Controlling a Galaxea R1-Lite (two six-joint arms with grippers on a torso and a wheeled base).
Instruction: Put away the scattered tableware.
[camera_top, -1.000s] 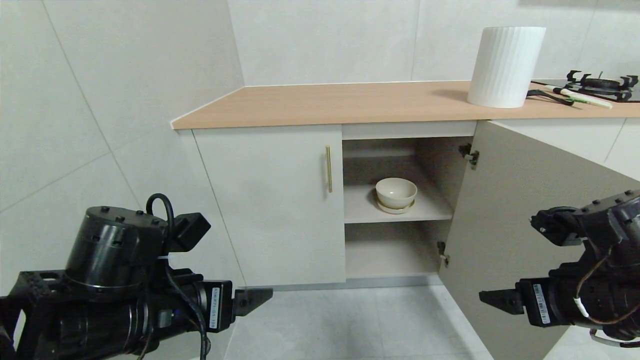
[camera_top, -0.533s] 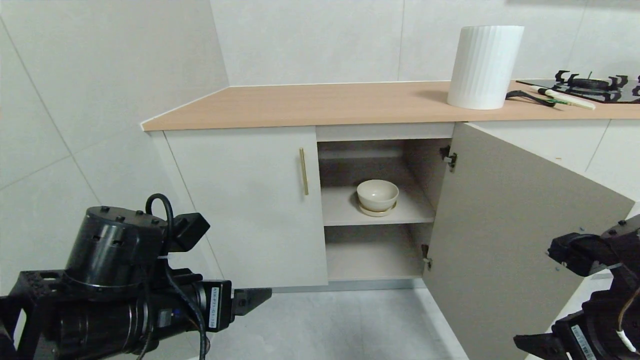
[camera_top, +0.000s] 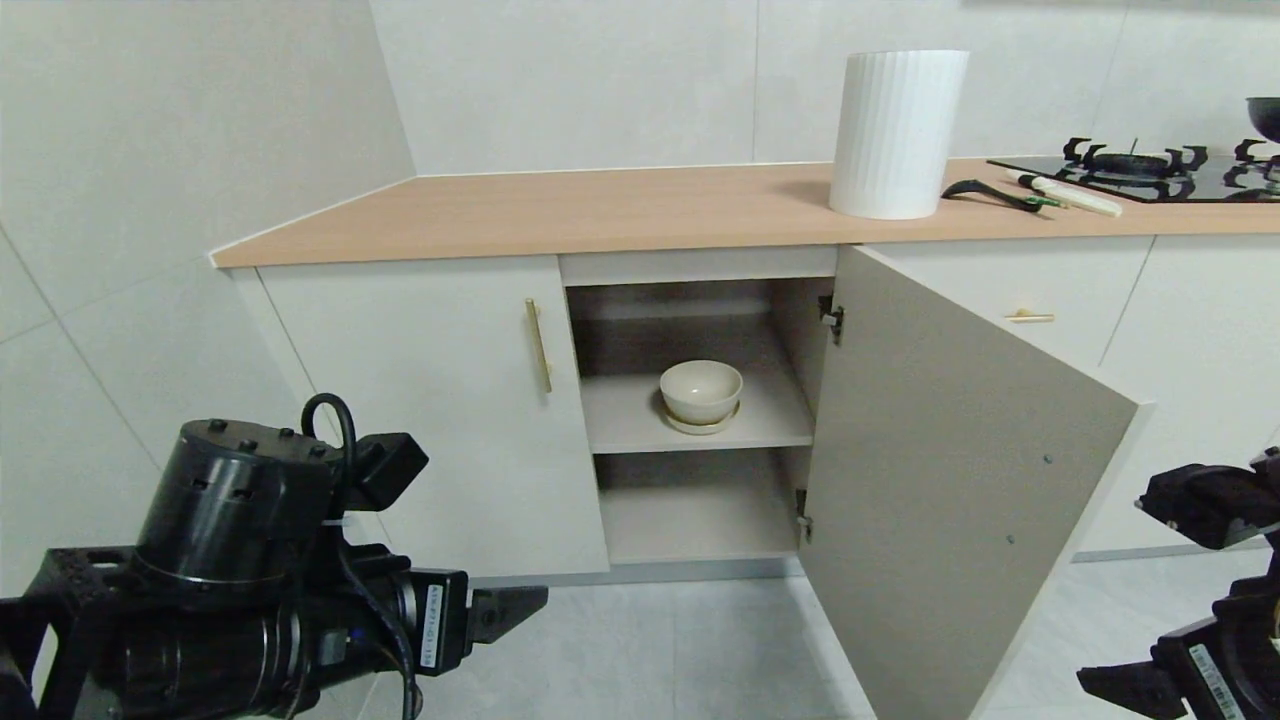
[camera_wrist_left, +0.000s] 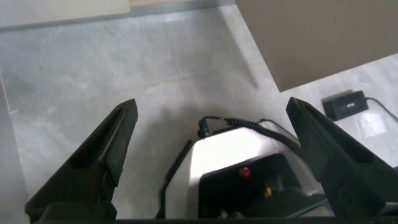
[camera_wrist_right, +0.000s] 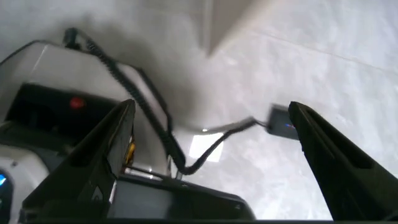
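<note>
Jaws of the left gripper (camera_wrist_left: 211, 115) stood wide apart with nothing between them, and those of the right gripper (camera_wrist_right: 211, 109) were likewise spread wide and empty. Both grippers were held low over the tiled floor (camera_top: 680, 640) in front of the cupboard (camera_top: 700, 265), the left one before the shut door (camera_top: 420, 400), the right one beyond the outer edge of the open door (camera_top: 950, 450). Neither touched any item.

One cream bowl (camera_top: 701, 388) stood upright on a saucer (camera_top: 700, 426) of similar colour. The pair rested on the middle shelf (camera_top: 640, 425) inside the cupboard, toward the front of the shelf and about midway across it. The lower shelf (camera_top: 690, 515) was seen beneath it. The open door swung outward on the robot's right; the shut door carried a vertical brass handle (camera_top: 538, 345).

On the wooden countertop (camera_top: 560, 210) above, a white ribbed cylinder (camera_top: 896, 133) stood upright just right of the open compartment. Just beside it, toward the hob (camera_top: 1130, 165), lay a black utensil (camera_top: 985, 192) and a pale-handled utensil (camera_top: 1065, 193), close together; their exact kind could not be determined. A small dark box (camera_wrist_left: 345, 102) with a cable lay on the floor tiles beside the open door.
</note>
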